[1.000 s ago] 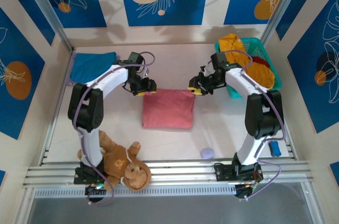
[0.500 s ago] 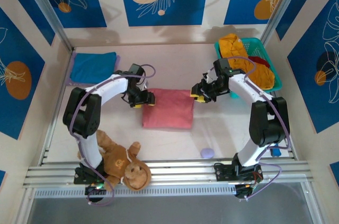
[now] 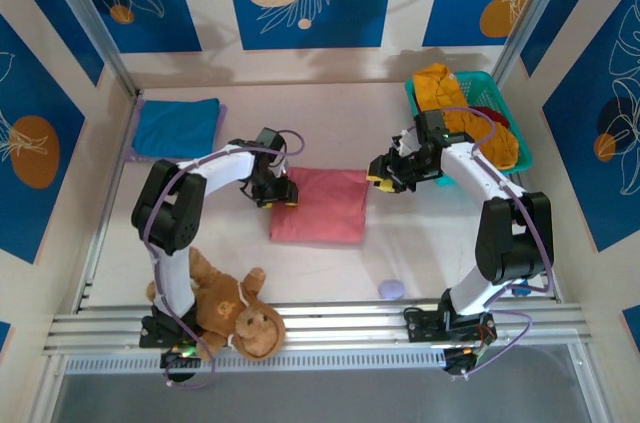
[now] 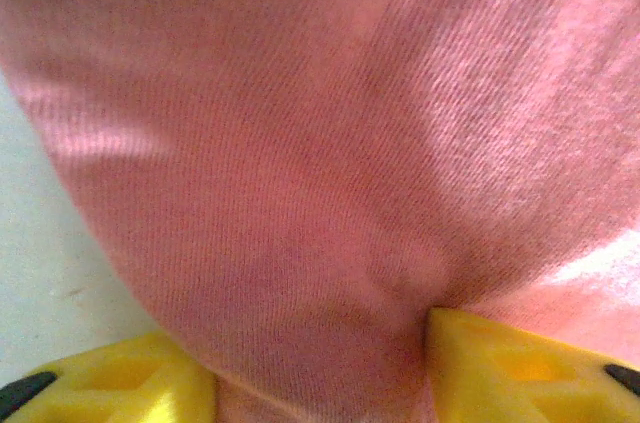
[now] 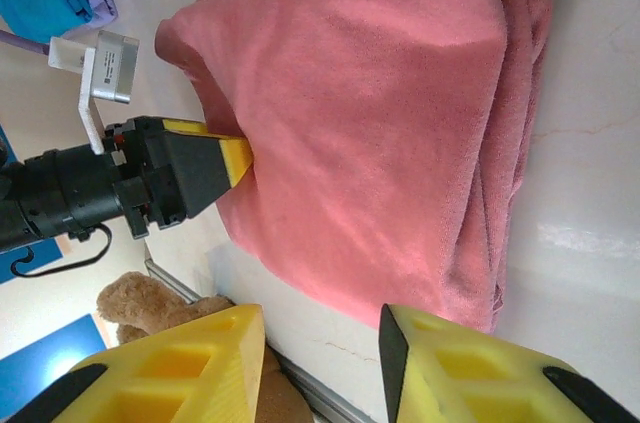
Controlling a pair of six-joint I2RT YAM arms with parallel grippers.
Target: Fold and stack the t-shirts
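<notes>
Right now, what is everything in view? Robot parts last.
pink t-shirt: one, salmon-pink, folded, table centre
blue t-shirt: one, blue, folded, far-left corner
yellow t-shirts: count unclear, mustard, heaped in basket
dark red t-shirt: one, dark red, in basket
basket: one, teal, far right
plush monkey: one, brown, near edge, left
small object: one, lavender, near edge
blue object: one, blue, near edge, right
left gripper: one, yellow fingers, astride pink t-shirt's left edge
right gripper: one, yellow fingers, open, off its far-right corner
</notes>
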